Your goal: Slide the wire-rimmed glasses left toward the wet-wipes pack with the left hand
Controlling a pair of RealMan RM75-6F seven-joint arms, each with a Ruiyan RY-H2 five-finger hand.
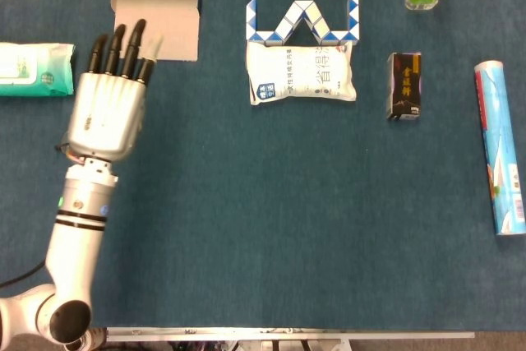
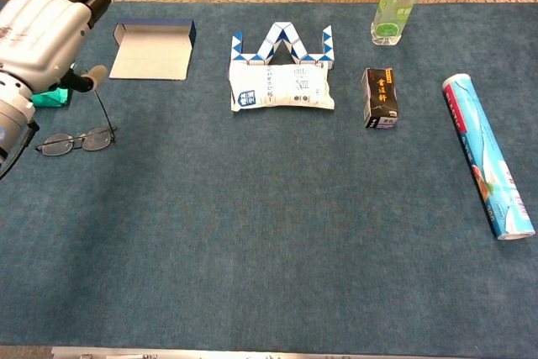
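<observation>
The white robot left hand [image 2: 40, 27] hangs over the thin wire-rimmed glasses [image 2: 76, 140], fingers spread, grasping nothing. The green wet-wipes pack [image 1: 36, 69] lies just beside the glasses.

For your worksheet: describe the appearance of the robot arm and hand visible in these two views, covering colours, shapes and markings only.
Only the left arm shows. The left hand has a silver-grey ribbed metal back and black fingers, with a pale tip on the thumb. The wrist is a light cylinder with black rings and a small green light. Lower down, the white forearm ends at a rounded joint with a black cap. A thin dark cable runs beside it.
</observation>
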